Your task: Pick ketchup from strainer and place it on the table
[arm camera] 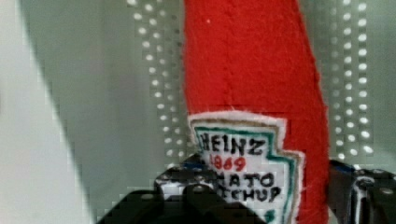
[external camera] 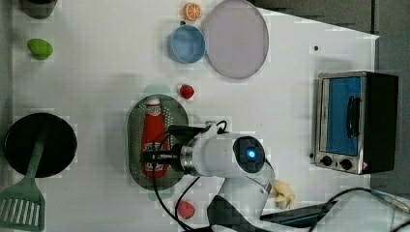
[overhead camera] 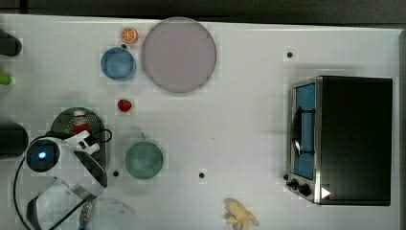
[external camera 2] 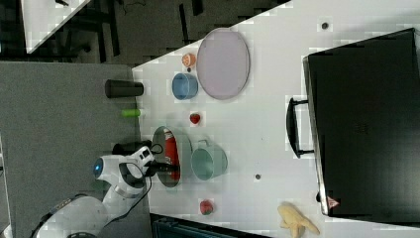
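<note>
The ketchup, a red bottle with a white cap, lies lengthwise in the pale green strainer on the white table. It also appears as the ketchup under my arm and the ketchup. My gripper reaches down into the strainer over the bottle's labelled lower half. Up close, the ketchup sits between my two dark fingers, one finger against the label side and the other against the far side, so my gripper is shut on it. The bottle still rests on the strainer's perforated floor.
A green cup stands just beside the strainer, a strawberry beyond it. A blue bowl, an orange slice and a grey-lilac plate lie farther off. A toaster oven, a banana, a black pan.
</note>
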